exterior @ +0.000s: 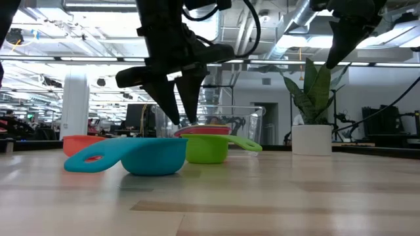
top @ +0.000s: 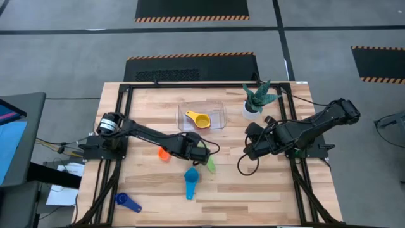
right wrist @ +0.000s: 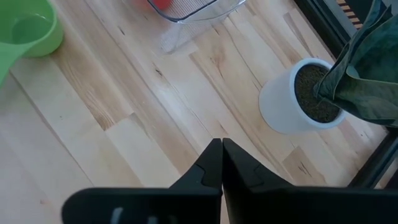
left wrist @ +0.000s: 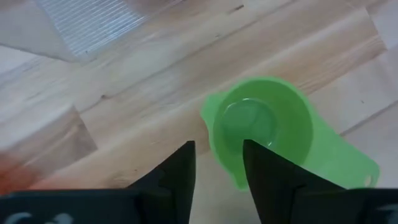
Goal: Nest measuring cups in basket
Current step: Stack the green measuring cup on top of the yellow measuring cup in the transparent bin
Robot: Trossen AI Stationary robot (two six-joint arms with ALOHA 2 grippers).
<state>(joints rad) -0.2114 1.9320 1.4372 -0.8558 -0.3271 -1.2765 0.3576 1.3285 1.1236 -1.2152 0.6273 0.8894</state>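
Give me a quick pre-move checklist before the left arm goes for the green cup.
1. Left gripper open: ok, fingers apart.
2. Nothing held: ok, gap between the fingers is bare.
3. Lined up on the green cup: not ok; one finger at the rim, cup off to the side.
4. Green cup upright, empty: ok.
5. Basket ready: ok, yellow cup already inside.
6. Right gripper out of the way: ok, shut, near the white pot.
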